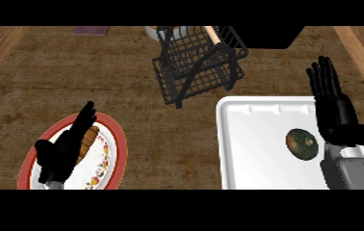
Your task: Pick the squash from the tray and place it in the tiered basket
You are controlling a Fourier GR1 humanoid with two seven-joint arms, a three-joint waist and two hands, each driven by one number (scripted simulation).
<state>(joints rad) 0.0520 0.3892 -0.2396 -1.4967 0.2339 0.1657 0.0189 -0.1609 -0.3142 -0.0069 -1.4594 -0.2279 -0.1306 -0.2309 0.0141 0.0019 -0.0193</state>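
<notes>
The squash (301, 144) lay ungrasped on the tray (249, 143); the right robot hand (332, 105) hovered beside it, fingers straight; the basket (199, 64) awaited.

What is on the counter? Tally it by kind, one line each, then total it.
Squash: 1
White tray: 1
Black tiered basket: 1
Red-rimmed plate: 1
Food item on the plate, partly hidden: 1
Bowl behind the basket, partly hidden: 1
Purple item at the far left: 1
Total: at least 7

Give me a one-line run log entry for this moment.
squash: on white tray, not grasped | right hand: open, beside squash | left hand: open over plate | tiered basket: no squash
</notes>
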